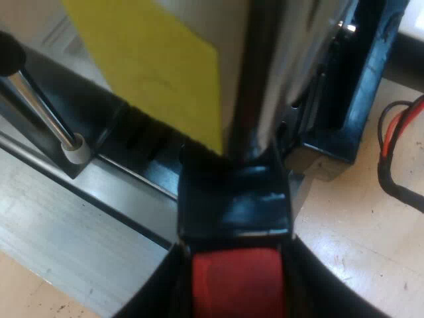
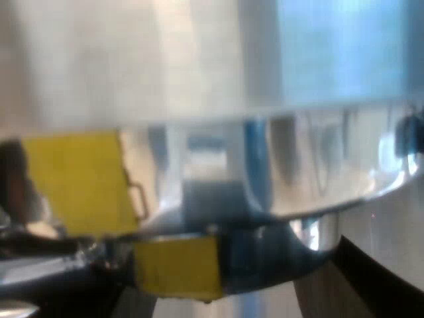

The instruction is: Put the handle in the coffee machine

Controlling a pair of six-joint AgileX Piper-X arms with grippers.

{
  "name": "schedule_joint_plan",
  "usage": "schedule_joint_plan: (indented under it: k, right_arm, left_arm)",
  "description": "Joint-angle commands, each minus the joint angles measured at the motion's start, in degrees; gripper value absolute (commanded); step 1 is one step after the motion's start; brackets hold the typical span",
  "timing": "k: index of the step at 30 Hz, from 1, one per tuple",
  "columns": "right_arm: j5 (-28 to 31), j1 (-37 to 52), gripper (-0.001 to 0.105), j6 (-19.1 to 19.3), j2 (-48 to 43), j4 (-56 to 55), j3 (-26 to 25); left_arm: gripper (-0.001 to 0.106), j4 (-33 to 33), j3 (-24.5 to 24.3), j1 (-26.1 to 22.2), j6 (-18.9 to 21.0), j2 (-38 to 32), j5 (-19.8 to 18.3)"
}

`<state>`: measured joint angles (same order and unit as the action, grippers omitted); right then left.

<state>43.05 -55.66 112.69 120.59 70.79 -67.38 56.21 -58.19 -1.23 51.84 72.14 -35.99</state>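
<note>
No word, number, brand or sign can be read anywhere. In the left wrist view a yellow label point(image 1: 159, 73) sits on the espresso machine point(image 1: 86, 225), and its face is plain, with no print to make out. In the right wrist view a yellow patch point(image 2: 73, 182) shows on shiny metal, with a second yellow patch point(image 2: 175, 265) just beneath it. Neither carries legible letters.

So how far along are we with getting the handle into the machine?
Done: the left gripper is clamped on the handle at its red end. In hand: the handle points into the front of the espresso machine, above its slotted tray. Left: seating and locking; whether it has engaged is hidden.
</note>
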Motion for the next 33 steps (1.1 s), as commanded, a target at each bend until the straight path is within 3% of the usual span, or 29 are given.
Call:
schedule_joint_plan:
  k: [1,7,9,11,16,26,33]
  right_arm:
    - [0.42,-0.01,0.049,0.32,-1.34,5.30,-0.57]
    - [0.77,-0.01,0.049,0.32,-1.34,5.40,-0.57]
    - [1.30,-0.01,0.049,0.32,-1.34,5.77,-0.57]
    - [2.71,-0.01,0.049,0.32,-1.63,6.13,-0.57]
    - [3.17,-0.01,0.048,0.32,-1.75,6.90,-0.57]
    - [3.17,-0.01,0.047,0.32,-1.75,7.07,-0.57]
    - [3.28,-0.01,0.047,0.32,-1.75,7.07,-0.57]
  left_arm:
    - [0.000,-1.66,-1.71,0.00,-0.23,-1.69,-6.80]
    - [0.001,-1.66,-1.71,0.00,-0.23,-1.69,-6.80]
    - [0.018,-1.66,-1.71,0.00,-0.23,-1.69,-6.63]
    - [0.048,-1.66,-1.71,0.00,-0.23,-1.69,-6.09]
    - [0.080,-1.39,-1.71,0.00,-0.23,-1.69,-6.09]
    - [0.077,-0.31,-1.92,0.00,-0.23,-1.69,-5.91]
    - [0.077,4.16,-4.78,-1.11,-0.10,-3.60,-5.91]
